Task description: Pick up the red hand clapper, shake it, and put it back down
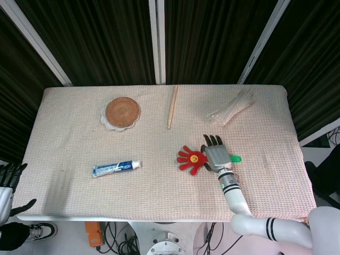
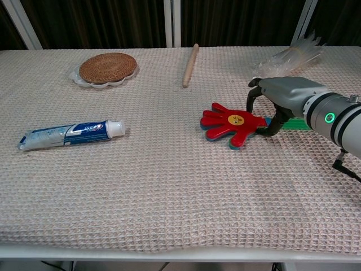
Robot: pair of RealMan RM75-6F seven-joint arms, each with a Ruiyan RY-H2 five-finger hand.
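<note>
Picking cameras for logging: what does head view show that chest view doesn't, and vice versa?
Only the head view shows the left hand, open, off the table's near-left corner.

Only the chest view shows, from the side, the right hand arched over the green handle of the red hand clapper, fingers curled down to it; whether it grips yet is unclear.

Both show the clapper, right hand, toothpaste tube, woven coaster, wooden stick and clear plastic bundle.

Bright, even overhead light, soft faint shadows, sharp focus, black backdrop, no glare.
</note>
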